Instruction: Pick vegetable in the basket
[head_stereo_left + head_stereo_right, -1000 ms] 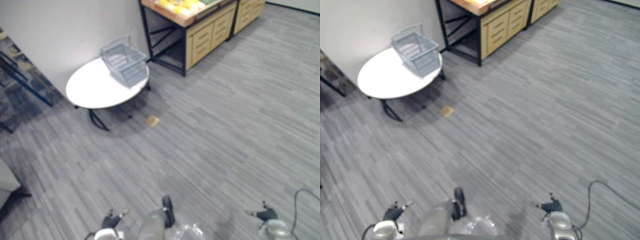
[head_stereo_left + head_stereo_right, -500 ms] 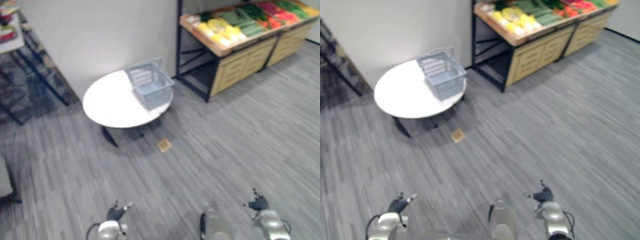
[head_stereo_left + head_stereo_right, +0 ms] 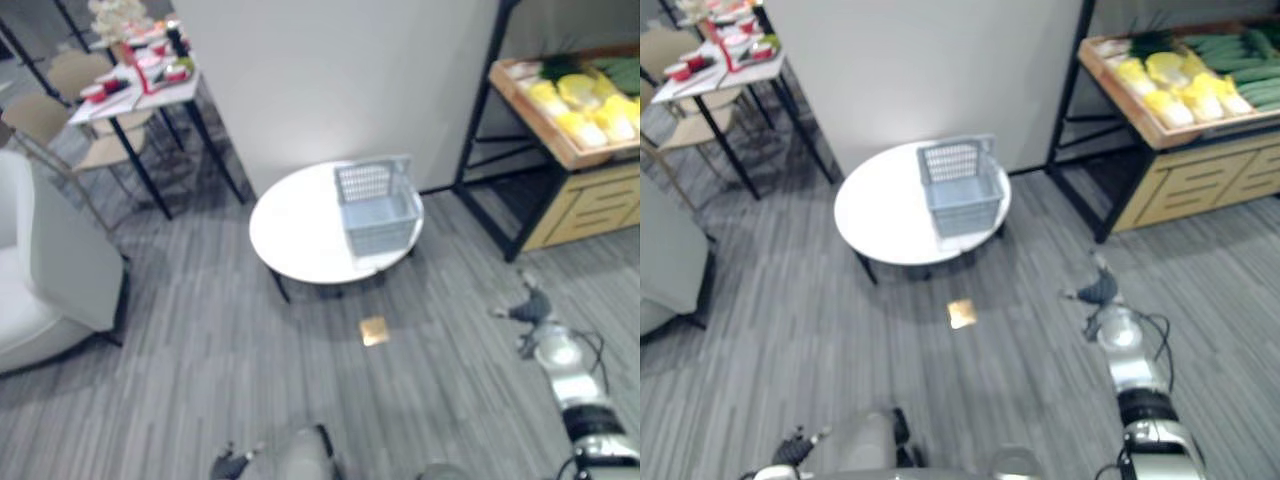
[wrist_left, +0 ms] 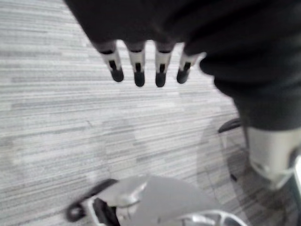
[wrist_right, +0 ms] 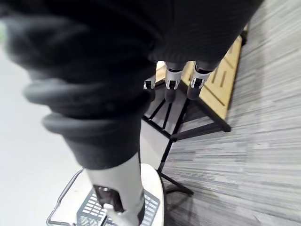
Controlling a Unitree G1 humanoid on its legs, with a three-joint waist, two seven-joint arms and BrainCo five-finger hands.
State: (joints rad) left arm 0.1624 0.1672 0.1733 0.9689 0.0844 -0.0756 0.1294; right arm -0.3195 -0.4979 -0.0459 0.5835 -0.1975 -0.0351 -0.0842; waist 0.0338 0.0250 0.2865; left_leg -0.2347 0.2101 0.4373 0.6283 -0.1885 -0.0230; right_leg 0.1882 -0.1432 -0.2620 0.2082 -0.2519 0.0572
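Observation:
A grey mesh basket (image 3: 378, 208) stands on the right part of a round white table (image 3: 300, 225) by the wall. Yellow and green vegetables (image 3: 1185, 80) lie on a wooden stand (image 3: 1200, 170) at the far right. My right hand (image 3: 527, 305) hangs over the floor between table and stand, fingers (image 5: 170, 87) straight and holding nothing. The right wrist view looks past them to the basket (image 5: 94, 207). My left hand (image 3: 232, 462) stays low at the bottom edge, its fingers (image 4: 138, 70) straight over bare floor.
A small tan square (image 3: 375, 331) lies on the grey floor in front of the table. A white armchair (image 3: 40, 270) stands at the left. A dining table with dishes (image 3: 140, 75) and chairs is at the far left.
The camera has swung, bringing the armchair and dining table into view. My right arm has risen forward from the bottom edge toward the gap between table and stand.

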